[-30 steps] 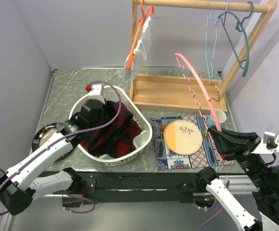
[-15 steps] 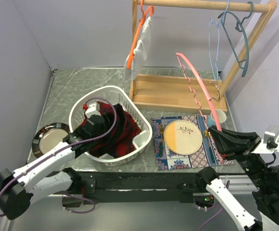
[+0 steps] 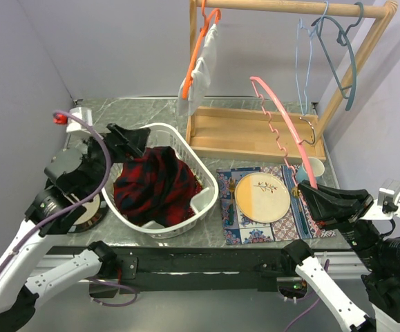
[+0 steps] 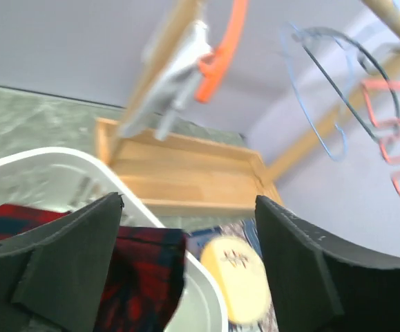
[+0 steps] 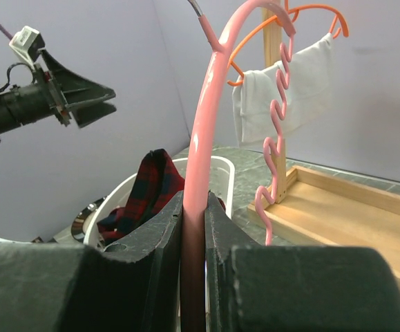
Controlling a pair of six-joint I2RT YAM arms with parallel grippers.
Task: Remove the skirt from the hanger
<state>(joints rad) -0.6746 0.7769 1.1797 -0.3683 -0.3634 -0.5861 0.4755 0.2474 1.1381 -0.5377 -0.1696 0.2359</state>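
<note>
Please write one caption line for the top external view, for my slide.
Plaid skirt lies in the white basket near the open left fingers; the right fingers grip the bare pink hanger.

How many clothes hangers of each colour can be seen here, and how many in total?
Orange hanger: 1
Pink hanger: 1
Light blue hanger: 1
Teal hanger: 1
Total: 4

Left wrist view blurred; hanger (image 4: pixel 393 85) cut by right edge; skirt (image 4: pixel 144 277) partly behind left end effector fingers (image 4: pixel 61 270).
</note>
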